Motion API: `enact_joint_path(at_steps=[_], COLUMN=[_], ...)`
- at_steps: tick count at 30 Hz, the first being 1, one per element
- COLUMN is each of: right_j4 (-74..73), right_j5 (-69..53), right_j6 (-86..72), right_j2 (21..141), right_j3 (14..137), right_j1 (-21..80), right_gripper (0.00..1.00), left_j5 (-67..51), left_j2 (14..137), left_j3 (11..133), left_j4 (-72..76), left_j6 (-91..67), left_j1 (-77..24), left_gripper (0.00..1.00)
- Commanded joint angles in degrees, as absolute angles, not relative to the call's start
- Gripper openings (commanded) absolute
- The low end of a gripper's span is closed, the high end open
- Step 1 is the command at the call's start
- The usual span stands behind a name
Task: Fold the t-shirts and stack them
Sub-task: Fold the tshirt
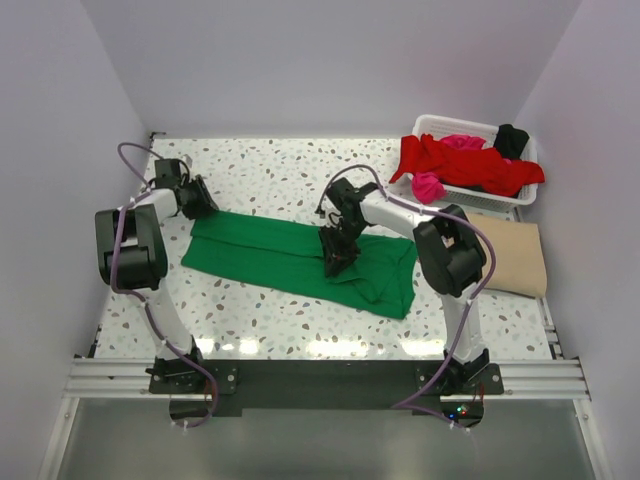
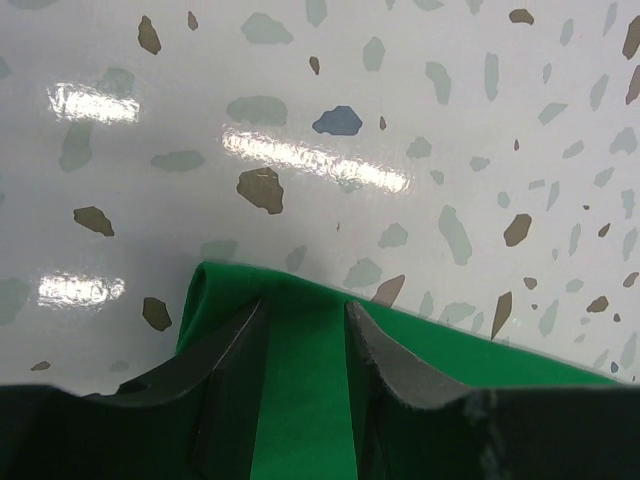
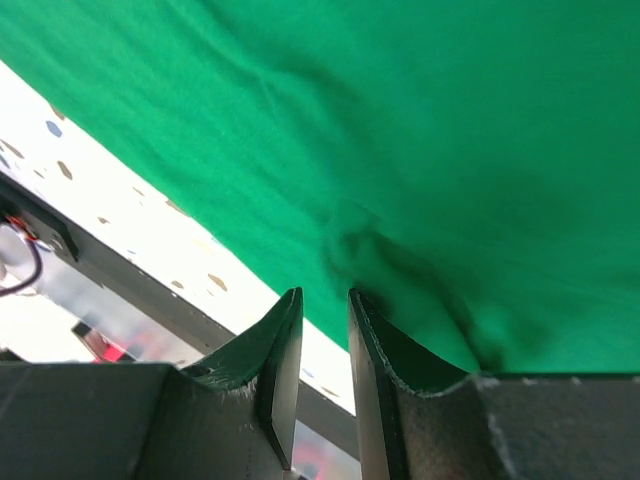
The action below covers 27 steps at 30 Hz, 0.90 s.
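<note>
Half-folded into a long strip, the green t-shirt [image 1: 270, 255] lies on the table. The left gripper [image 2: 305, 305] straddles its far-left corner, part-open. The right gripper [image 1: 335, 262], at mid-strip, is barely parted and grips nothing visible. To the strip's right lies a tan t-shirt [image 1: 515, 255]; beyond that, the white basket [image 1: 428, 124] holds the red t-shirt [image 1: 450, 160] and others, unfolded.

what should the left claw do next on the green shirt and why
Probably close the left claw on the green t-shirt. Its jaws stand apart over the shirt's corner with cloth showing between them, so it seems to have no grip yet for folding.
</note>
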<state>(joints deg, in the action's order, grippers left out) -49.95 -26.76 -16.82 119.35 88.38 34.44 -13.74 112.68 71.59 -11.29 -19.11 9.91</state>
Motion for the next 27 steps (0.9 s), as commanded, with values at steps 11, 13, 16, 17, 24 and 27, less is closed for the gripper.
enact_joint_path(at_steps=[11, 13, 16, 17, 24, 27], right_j4=[-53.5, -53.5, -53.2, -53.2, -53.6, -54.1], right_j5=[-12.9, -11.7, -11.0, -10.8, -9.9, -9.2], right_j6=[-17.6, -17.6, -17.6, -17.5, -16.3, -16.2], right_j2=[115.9, 115.9, 116.3, 116.5, 117.9, 118.4], right_j3=[92.5, 92.5, 92.1, 92.1, 93.3, 93.7], right_j1=[39.3, 39.6, 40.4, 40.6, 42.6, 43.1], right_gripper=[0.38, 0.38, 0.38, 0.38, 0.34, 0.29], left_j5=[-14.5, -14.5, -14.5, -14.6, -14.8, -14.8], left_j2=[111.4, 111.1, 110.8, 110.7, 110.6, 110.5], left_j3=[69.0, 68.6, 68.4, 68.3, 68.3, 68.1], left_j4=[-9.5, -9.3, -9.3, -9.3, -9.3, -9.3], left_j6=[-20.2, -20.2, -20.1, -20.1, -20.3, -20.2], left_j1=[11.4, 11.4, 11.4, 11.4, 11.4, 11.5], left_gripper=[0.41, 0.42, 0.42, 0.42, 0.42, 0.42])
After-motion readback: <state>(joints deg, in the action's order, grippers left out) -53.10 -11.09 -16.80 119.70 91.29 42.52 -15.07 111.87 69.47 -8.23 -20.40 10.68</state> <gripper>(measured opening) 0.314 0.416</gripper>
